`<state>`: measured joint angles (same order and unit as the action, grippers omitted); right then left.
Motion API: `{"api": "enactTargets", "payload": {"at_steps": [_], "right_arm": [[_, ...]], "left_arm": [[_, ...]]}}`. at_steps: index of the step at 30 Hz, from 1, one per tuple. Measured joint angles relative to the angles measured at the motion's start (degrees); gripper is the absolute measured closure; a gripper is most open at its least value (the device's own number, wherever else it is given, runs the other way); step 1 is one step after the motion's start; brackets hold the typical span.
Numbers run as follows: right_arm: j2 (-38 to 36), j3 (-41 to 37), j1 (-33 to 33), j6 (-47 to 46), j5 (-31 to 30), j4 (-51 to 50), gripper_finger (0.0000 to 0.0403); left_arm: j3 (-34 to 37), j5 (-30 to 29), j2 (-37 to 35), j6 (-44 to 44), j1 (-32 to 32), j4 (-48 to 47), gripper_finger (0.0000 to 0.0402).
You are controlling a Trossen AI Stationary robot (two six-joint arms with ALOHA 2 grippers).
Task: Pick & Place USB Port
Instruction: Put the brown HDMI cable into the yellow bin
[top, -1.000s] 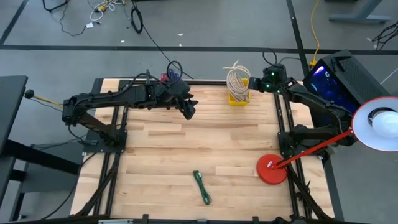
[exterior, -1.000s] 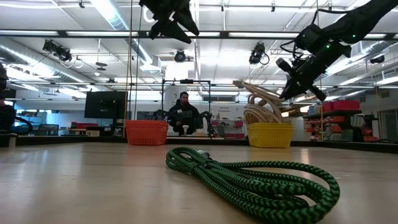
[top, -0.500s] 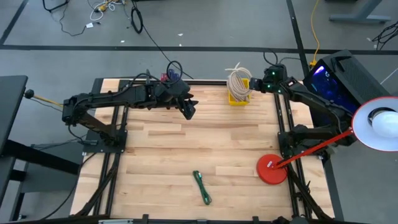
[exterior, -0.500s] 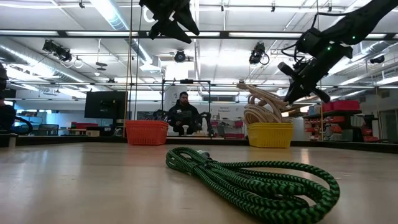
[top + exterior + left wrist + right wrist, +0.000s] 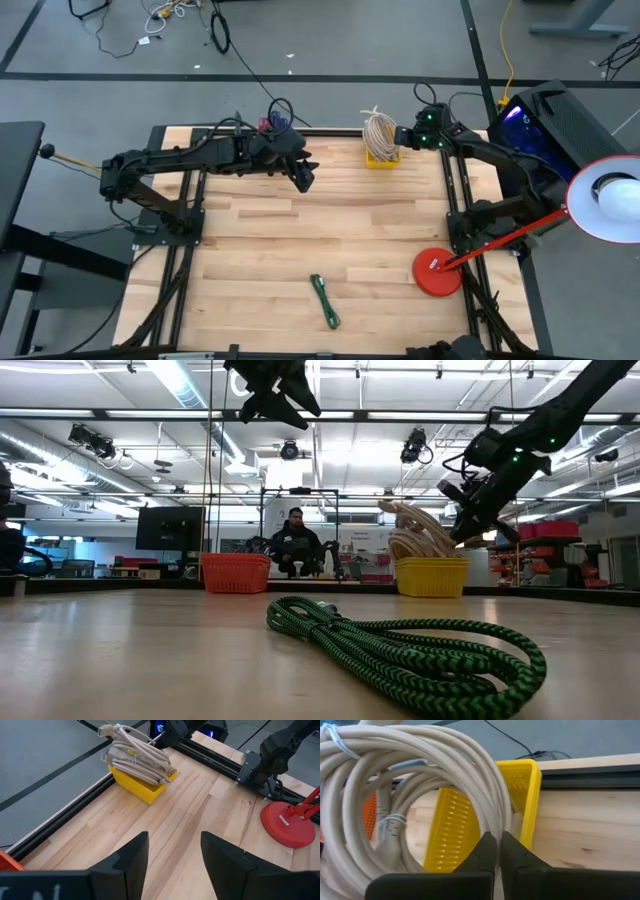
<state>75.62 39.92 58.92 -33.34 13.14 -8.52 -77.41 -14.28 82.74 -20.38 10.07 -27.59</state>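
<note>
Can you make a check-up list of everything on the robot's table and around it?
Surface: pale wooden plank table, mostly bare.
Job's things: bundle of beige coiled cables sticking out of a small yellow plastic basket at the far edge.
Clutter: green braided cable; round red lamp base.
Grippers: right hand shut on the beige cables; left hand open, raised over the table.
Cables: dark wires on the floor.
Surroundings: orange basket, seated person.

You are looking at a large open robotics lab or workshop: exposed ceiling ducts and strip lights run overhead at the top of the low view. Behind the wooden surface a seated person works, with a dark monitor at left.
</note>
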Motion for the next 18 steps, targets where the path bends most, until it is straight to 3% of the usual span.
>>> {"api": "enactTargets", "payload": {"at_steps": [18], "right_arm": [[4.34,0.02,0.78,1.78,1.32,0.16,0.0402]], "left_arm": [[0.0,-0.02,0.0,0.02,0.04,0.0,0.0216]]}}
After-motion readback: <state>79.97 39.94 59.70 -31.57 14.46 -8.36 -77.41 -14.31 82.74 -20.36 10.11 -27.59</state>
